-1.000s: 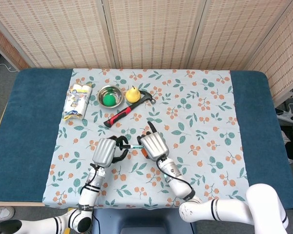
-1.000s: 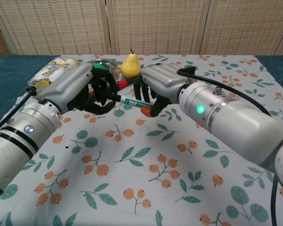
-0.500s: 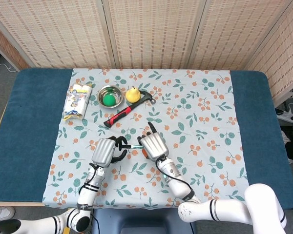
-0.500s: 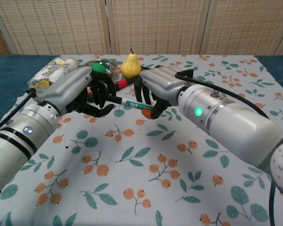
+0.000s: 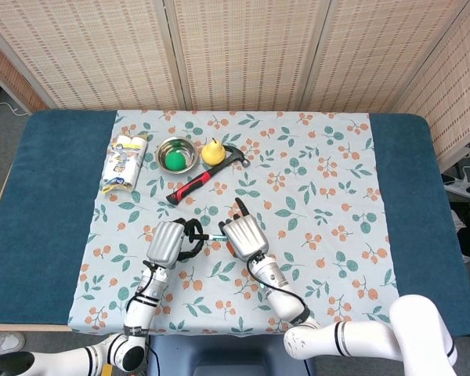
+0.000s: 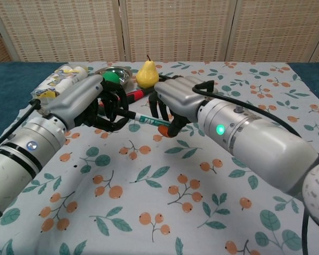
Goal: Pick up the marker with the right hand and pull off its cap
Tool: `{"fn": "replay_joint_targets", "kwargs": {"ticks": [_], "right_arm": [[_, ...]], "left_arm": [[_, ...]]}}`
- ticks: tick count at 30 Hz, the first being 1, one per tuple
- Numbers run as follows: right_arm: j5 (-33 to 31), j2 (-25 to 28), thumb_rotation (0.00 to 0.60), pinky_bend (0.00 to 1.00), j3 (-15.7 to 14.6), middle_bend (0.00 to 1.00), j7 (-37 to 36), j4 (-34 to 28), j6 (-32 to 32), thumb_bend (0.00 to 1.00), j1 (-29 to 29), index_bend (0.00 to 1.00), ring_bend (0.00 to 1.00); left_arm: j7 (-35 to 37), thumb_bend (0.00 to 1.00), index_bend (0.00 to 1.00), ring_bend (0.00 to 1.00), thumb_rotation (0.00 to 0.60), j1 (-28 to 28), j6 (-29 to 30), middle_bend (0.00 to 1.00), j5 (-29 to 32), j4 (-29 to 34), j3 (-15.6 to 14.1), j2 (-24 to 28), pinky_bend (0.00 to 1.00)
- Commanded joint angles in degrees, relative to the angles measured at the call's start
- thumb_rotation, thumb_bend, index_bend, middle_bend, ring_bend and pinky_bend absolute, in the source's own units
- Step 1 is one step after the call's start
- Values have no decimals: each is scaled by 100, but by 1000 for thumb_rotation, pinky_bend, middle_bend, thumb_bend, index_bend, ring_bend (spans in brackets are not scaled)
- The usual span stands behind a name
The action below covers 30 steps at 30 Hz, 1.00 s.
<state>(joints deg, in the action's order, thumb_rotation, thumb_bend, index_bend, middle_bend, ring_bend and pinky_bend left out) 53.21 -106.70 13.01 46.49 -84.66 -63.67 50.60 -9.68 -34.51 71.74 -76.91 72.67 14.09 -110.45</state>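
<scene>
The marker [image 6: 147, 120] is a thin white-and-green pen held level just above the floral cloth, and it spans the gap between my two hands. My right hand [image 6: 176, 101] grips its right part, where the orange tip of my thumb pokes out below the fingers. My left hand [image 6: 90, 103] curls its dark fingers around the marker's left end, where the black cap sticks out of them. In the head view the left hand [image 5: 166, 243] and right hand [image 5: 243, 237] sit close together near the front edge, with a short piece of marker [image 5: 211, 236] showing between them.
A red-handled hammer [image 5: 197, 182] lies behind the hands. Further back are a yellow pear [image 5: 212, 151], a steel bowl [image 5: 176, 155] holding a green ball, and a printed packet [image 5: 123, 162] at the left. The floral cloth [image 5: 321, 196] stretches to the right.
My right hand has stayed almost in place with the marker, and about as much of the marker shows between the hands. The left hand has stayed almost in place.
</scene>
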Motion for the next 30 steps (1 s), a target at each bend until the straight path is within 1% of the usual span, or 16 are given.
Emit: {"fn": "replay_joint_targets", "kwargs": {"ticks": [1, 8, 9, 10, 13, 16, 18, 20, 26, 28, 30], "right_arm": [[-13, -9, 600, 0, -1, 778, 25, 10, -3, 540, 9, 827, 424], [-46, -31, 600, 0, -12, 778, 80, 23, -14, 541, 20, 827, 424], [-49, -34, 600, 0, -21, 778, 97, 28, -17, 540, 21, 827, 424], [-67, -42, 600, 0, -32, 778, 126, 34, -24, 540, 20, 827, 425], [-84, -64, 600, 0, -33, 779, 185, 43, -55, 540, 29, 827, 426], [-107, -78, 600, 0, -28, 780, 240, 39, -73, 540, 41, 827, 428], [-126, -85, 600, 0, -22, 782, 283, 31, -88, 540, 50, 827, 431], [-139, -85, 600, 0, -16, 783, 317, 18, -101, 540, 58, 827, 433], [-181, -46, 600, 0, -5, 783, 376, -40, -136, 540, 56, 827, 434], [-184, -32, 600, 0, -8, 783, 369, -61, -139, 541, 49, 827, 434], [-180, -16, 600, 0, -12, 783, 353, -86, -140, 541, 43, 827, 434]], "left_arm": [[8, 338, 576, 542, 600, -7, 6, 676, -12, 18, -3, 6, 714], [5, 369, 600, 542, 600, -6, 13, 686, -8, 42, -13, 10, 714], [14, 402, 607, 542, 600, -5, 12, 694, 2, 49, -8, 10, 714], [1, 470, 621, 545, 600, -17, -10, 710, -11, 23, -22, 27, 714], [29, 615, 669, 560, 600, -33, 9, 770, -60, -71, -40, 13, 715], [115, 707, 731, 577, 600, -41, 45, 833, -131, -163, -73, -18, 715], [154, 750, 757, 582, 600, -55, 49, 854, -183, -217, -104, -31, 715], [177, 769, 770, 584, 600, -66, 65, 866, -231, -259, -125, -38, 715], [338, 776, 793, 584, 600, -62, 170, 901, -327, -382, -143, -105, 714], [455, 778, 799, 584, 600, -50, 164, 912, -283, -382, -112, -139, 714], [657, 787, 803, 584, 600, -11, 94, 919, -107, -252, -12, -150, 707]]}}
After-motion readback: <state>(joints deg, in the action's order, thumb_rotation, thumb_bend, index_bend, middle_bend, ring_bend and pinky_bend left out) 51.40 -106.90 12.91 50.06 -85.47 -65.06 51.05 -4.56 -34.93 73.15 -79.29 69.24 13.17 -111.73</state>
